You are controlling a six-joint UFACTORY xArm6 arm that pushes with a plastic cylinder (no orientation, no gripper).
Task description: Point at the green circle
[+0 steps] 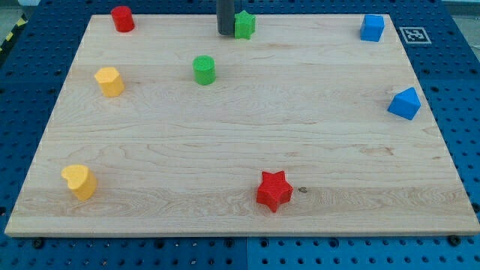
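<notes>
The green circle (pixel 204 70) is a short green cylinder in the upper left-centre of the wooden board (pixel 240 142). My tip (pixel 226 33) is the end of a dark rod at the view's top, above and slightly right of the green circle, with a clear gap between them. The tip stands right beside a green star (pixel 244 24), on its left side, touching or almost touching it.
A red cylinder (pixel 122 19) sits at the top left. A yellow hexagon block lies at the left (pixel 109 81) and a yellow heart-like block at the bottom left (pixel 79 181). A red star (pixel 274 191) is at the bottom centre. Two blue blocks sit at the top right (pixel 372 28) and right edge (pixel 404 103).
</notes>
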